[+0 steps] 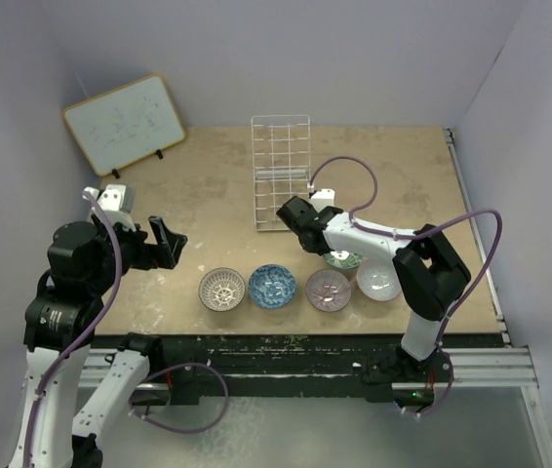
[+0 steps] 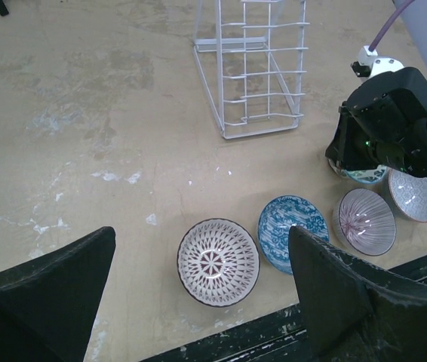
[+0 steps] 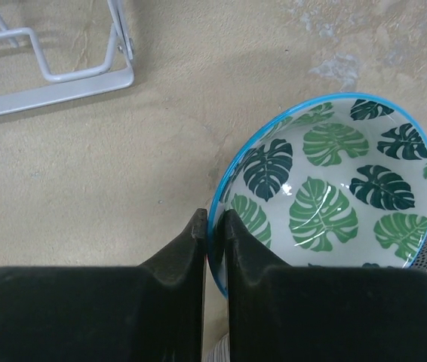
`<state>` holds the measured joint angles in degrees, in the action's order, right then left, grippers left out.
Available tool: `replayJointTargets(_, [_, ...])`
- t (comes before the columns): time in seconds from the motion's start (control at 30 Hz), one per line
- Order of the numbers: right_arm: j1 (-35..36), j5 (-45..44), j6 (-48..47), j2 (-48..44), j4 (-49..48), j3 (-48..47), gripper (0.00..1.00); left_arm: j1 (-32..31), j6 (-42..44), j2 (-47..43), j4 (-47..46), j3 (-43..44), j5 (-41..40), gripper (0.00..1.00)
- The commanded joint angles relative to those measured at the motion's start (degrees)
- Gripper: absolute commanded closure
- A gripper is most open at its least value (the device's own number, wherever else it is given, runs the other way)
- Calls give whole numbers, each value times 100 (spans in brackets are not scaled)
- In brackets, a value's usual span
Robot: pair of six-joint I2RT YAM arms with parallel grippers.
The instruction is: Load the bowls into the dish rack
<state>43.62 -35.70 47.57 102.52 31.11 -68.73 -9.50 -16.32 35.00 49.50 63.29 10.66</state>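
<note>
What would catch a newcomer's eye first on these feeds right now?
The right gripper pinches the blue rim of the green-leaf bowl, on the table just near-right of the white dish rack. Four other bowls line the near edge, from the brown-and-white bowl at left to the pale bowl at right. The rack holds no bowls, and the left gripper hovers open at far left.

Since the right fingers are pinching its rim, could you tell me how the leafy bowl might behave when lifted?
The leafy bowl looks rigid and glossy, so it may slip between the right fingers. Pinched at one rim spot, it will probably tilt.
</note>
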Motion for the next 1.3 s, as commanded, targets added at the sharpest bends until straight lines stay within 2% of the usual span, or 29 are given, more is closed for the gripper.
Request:
replayJointTargets(0.0, [20,-158,200,11,138,-106,100,-8,45,1,-10,336,103,1])
replayJointTargets(0.37, [21,-539,-40,-585,115,-285,100,-8,37,-77,57,360,2,1])
replayJointTargets(0.57, [23,-517,-75,-940,101,-513,100,-8,2,-115,56,360,-37,1])
replayJointTargets(0.73, [17,-434,-149,-1458,-183,-332,100,-8,-3,-149,75,351,-85,1])
replayJointTargets(0.97, [-43,807,-684,-2952,-2215,506,100,-8,-24,-109,21,355,-79,1])
replayJointTargets(1.27, [-50,1876,-335,-3923,-4135,1319,100,-8,-29,-70,-1,419,-107,1])
